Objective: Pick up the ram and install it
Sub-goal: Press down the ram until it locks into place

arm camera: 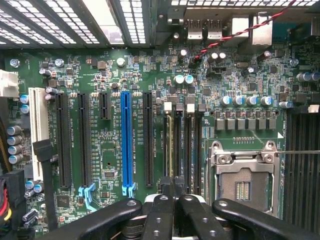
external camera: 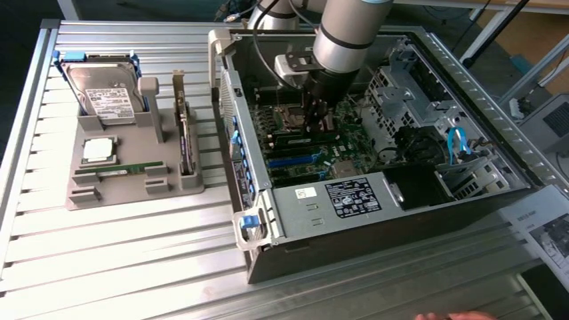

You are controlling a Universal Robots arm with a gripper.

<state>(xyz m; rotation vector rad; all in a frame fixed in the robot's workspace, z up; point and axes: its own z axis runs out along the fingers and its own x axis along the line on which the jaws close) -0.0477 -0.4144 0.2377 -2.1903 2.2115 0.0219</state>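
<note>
1. The gripper (external camera: 316, 122) is reaching down inside the open computer case (external camera: 462, 200), over the motherboard (arm camera: 110, 80).
2. Its fingers (arm camera: 161, 210) are pinched together above the memory slots (arm camera: 187, 145).
3. The ram (arm camera: 171, 145) is standing in a slot beside the processor socket (arm camera: 243, 172).
4. A second green stick (external camera: 120, 171) is standing on edge on the grey tray (external camera: 124, 190), at the exterior view's left.

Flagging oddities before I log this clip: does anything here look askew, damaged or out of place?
Nothing stands out. The fingers are shut over the memory slots beside the empty CPU socket; the holder tray has a RAM stick standing on its long edge.
</note>
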